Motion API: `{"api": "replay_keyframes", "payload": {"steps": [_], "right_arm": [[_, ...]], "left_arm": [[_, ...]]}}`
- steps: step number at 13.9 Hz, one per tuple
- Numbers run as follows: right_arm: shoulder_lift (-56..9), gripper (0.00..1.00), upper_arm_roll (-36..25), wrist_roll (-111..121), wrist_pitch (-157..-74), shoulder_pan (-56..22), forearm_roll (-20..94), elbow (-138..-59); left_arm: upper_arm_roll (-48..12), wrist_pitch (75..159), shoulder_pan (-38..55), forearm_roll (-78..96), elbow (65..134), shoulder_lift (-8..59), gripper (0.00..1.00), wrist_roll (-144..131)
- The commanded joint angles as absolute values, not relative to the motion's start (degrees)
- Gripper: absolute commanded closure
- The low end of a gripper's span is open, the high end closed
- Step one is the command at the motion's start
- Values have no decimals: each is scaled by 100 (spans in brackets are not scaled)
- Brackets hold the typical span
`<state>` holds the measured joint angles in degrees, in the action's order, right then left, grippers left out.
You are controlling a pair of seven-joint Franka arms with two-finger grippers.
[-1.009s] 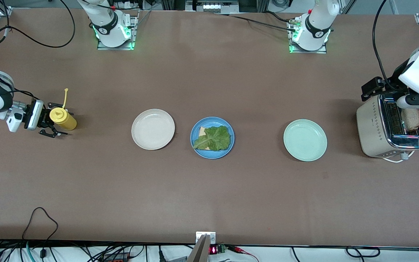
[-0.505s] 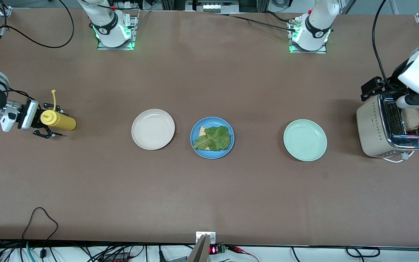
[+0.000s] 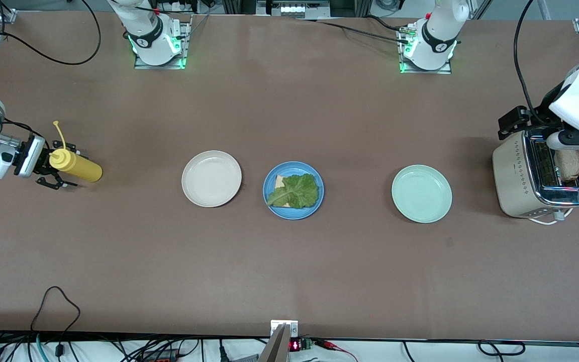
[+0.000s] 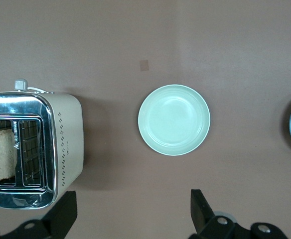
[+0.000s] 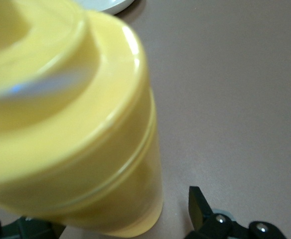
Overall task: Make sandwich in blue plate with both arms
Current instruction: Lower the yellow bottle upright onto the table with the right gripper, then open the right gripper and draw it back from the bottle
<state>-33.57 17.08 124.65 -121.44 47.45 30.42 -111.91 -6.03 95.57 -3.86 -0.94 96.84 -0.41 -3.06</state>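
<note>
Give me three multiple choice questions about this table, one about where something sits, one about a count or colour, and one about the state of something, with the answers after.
1. Where is the bread slice that is not on a plate?
A. On the cream plate
B. In the toaster's slot
C. On the bare table

2. How many plates are on the table?
A. Two
B. Three
C. Four

3. What does the blue plate hold now?
A. Nothing
B. A closed sandwich with bread on top
C. A bread slice with lettuce on it, uncovered

Answers:
1 B: the bread slice stands up out of the toaster at the left arm's end of the table.
2 B: the cream plate, the blue plate and the mint-green plate lie in a row.
3 C: the lettuce lies on top of a bread slice, with nothing over it.
</note>
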Motion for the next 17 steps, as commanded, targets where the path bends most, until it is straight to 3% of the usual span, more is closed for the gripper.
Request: {"api": "replay_keyframes", "payload": {"steps": [1,11,17], "right_arm": [[-3331,0,1723,12489,-12085,4834,2980,-11171],[-3033,0,1521,12472,-11909,4957,2628,-11092],[-2383,0,1327,11385,-11243,4948,2234,-10241]], "left_arm": [[-615,9457,-387,-26,9633,-97,0,-308],[-606,9448,-396,-26,9615,-1,0,-229],[-528,9457,-509,-79,9291,325,0,-246]]}}
